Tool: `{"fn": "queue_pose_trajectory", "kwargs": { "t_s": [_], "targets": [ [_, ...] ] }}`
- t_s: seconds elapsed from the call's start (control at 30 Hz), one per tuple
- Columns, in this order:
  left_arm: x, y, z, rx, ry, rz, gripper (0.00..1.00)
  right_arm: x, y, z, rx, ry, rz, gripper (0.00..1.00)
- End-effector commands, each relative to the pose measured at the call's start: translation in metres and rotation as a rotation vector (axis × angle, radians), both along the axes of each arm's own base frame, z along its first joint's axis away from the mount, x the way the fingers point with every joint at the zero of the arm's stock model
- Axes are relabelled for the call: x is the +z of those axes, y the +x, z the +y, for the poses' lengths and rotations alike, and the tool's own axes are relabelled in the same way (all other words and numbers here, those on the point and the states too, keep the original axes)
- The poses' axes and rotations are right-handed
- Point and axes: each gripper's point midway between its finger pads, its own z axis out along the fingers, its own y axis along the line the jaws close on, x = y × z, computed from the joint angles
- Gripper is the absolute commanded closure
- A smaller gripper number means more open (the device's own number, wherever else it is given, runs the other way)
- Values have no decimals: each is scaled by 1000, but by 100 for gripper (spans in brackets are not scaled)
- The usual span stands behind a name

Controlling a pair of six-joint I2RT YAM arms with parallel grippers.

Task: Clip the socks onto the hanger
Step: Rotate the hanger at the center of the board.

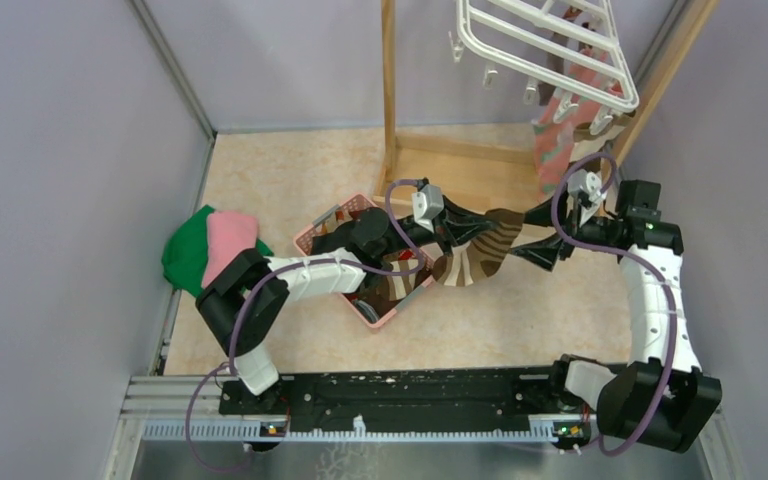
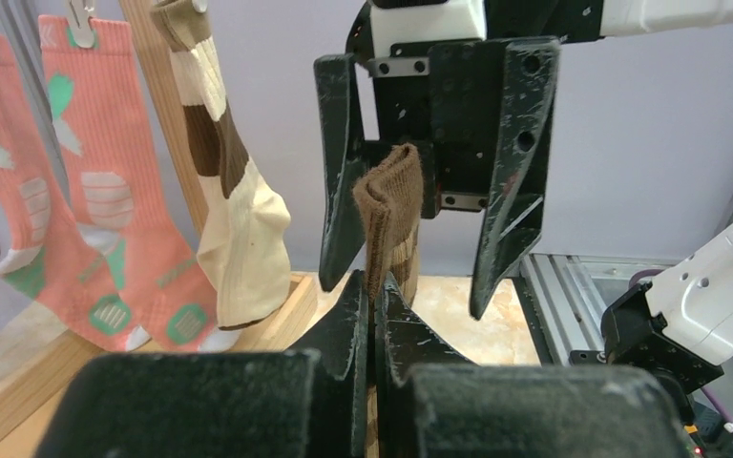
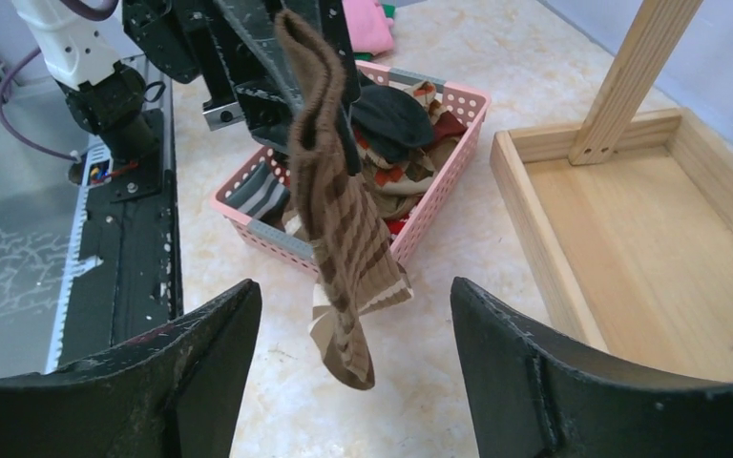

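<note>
Sock [image 3: 339,210] (one, striped) pinched in left tool [image 2: 374,291].

Sock [image 1: 475,255] between left claw [image 1: 452,234] and right claw [image 1: 532,252]; basket [image 1: 305,239] to its left, cloths [image 1: 205,250] farther left, hanger [image 1: 550,45] behind.

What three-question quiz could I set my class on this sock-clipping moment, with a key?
1. True or false: the left gripper is shut on the striped sock.
2. The right gripper is: A) open, facing that sock; B) shut on that sock; C) out of every view.
3. Fill in: other socks lie in a ___ basket.
Key: 1 true; 2 A; 3 pink.
</note>
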Motion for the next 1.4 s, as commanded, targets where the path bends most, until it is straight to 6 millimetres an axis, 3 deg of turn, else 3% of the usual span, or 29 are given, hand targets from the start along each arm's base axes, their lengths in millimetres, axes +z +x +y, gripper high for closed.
{"fn": "queue_pose_trajectory", "kwargs": {
  "t_s": [0.0, 0.23, 0.47, 0.77, 0.93, 1.0, 1.07, 1.13, 1.37],
  "targets": [
    [22, 1, -4, 17, -51, -53, 100, 18, 6, 6, 54, 36, -63, 29],
    [20, 5, -6, 31, -49, -46, 100, 31, 4, 8, 73, 53, -85, 43],
    [21, 7, -8, 32, -52, -40, 100, 46, 7, 13, 110, 64, -92, 49],
    [29, 6, -6, 33, -98, -11, 100, 49, 15, 21, 150, 71, -67, 63],
    [43, 4, 4, 22, -187, 44, 100, 54, 18, 22, 155, 70, -69, 57],
    [49, 6, 14, 24, -237, 87, 100, 59, 19, 21, 147, 53, -88, 47],
    [57, 10, 28, 21, -304, 138, 100, 64, 20, 21, 142, 38, -110, 30],
    [66, 15, 45, 22, -382, 179, 100, 72, 20, 22, 148, 37, -127, 22],
    [102, 10, 76, -6, -536, 207, 100, 108, 16, 44, 214, 33, -111, 17]
  ]
}}
